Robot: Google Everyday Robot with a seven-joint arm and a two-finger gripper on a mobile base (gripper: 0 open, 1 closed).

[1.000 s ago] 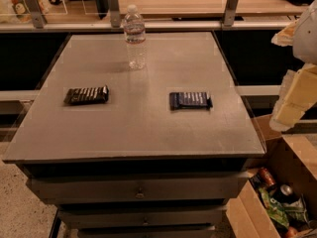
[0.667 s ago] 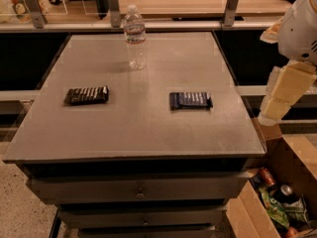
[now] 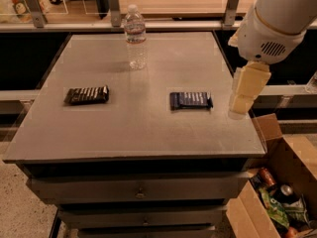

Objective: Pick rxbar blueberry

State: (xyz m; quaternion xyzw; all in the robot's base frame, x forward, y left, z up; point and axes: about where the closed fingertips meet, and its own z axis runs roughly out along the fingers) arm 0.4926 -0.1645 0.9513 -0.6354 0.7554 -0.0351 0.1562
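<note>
The rxbar blueberry [image 3: 191, 100], a flat navy-blue bar with pale lettering, lies on the grey table top [image 3: 148, 133], right of centre. My gripper [image 3: 239, 109] hangs from the white arm [image 3: 277, 19] over the table's right edge, to the right of the bar and above the surface. It is apart from the bar and holds nothing that I can see.
A dark brown-black bar with white stripes [image 3: 86, 95] lies at the left. A clear water bottle [image 3: 135, 36] stands upright at the back centre. An open cardboard box of snacks [image 3: 277, 197] sits on the floor at the right. Drawers [image 3: 138, 192] are below the table top.
The arm and gripper have moved left and inward from the right edge of view, coming closer to the blue bar. The bars and bottle have not moved.
</note>
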